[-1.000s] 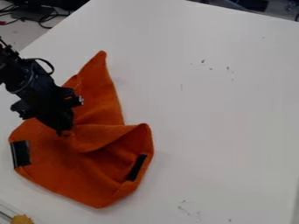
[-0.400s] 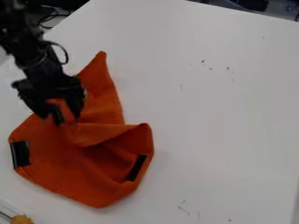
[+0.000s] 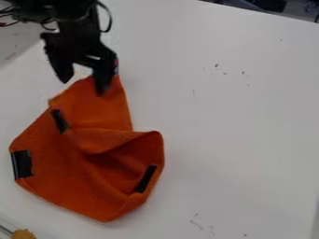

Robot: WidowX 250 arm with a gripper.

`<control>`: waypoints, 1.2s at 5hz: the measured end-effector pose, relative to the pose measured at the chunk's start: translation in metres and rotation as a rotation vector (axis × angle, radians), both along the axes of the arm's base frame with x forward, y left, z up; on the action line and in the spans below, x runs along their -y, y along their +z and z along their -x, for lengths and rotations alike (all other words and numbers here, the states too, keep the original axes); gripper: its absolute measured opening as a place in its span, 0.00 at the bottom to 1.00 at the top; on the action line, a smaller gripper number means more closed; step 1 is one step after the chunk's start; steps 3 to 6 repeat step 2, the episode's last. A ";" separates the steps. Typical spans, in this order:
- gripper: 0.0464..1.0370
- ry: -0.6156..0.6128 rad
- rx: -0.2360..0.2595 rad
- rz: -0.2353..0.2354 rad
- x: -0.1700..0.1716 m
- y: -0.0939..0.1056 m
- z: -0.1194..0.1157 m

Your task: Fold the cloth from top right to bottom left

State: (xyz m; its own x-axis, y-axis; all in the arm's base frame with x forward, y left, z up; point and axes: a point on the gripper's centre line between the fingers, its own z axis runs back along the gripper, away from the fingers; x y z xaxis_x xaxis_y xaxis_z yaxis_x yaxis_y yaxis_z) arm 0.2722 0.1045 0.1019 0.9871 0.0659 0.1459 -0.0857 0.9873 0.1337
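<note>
Orange fabric cloth (image 3: 106, 114) with black rectangular patches (image 3: 22, 164) lies partly folded on the smooth white tabletop (image 3: 240, 126), left in the view; at its upper end hangs the black two-finger gripper (image 3: 82, 87), claw spread apart

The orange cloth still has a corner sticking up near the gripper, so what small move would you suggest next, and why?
I would probably lower the open gripper onto the cloth's upper point, since its fingers hang beside that point and it extends beyond the folded part.
</note>
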 end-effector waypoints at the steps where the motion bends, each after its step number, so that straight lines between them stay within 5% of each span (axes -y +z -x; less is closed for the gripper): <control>1: 0.96 -0.094 -0.073 -0.009 0.011 -0.004 -0.008; 2: 0.96 -0.137 -0.109 -0.003 0.017 -0.006 -0.012; 6: 0.96 -0.137 -0.109 -0.003 0.017 -0.006 -0.012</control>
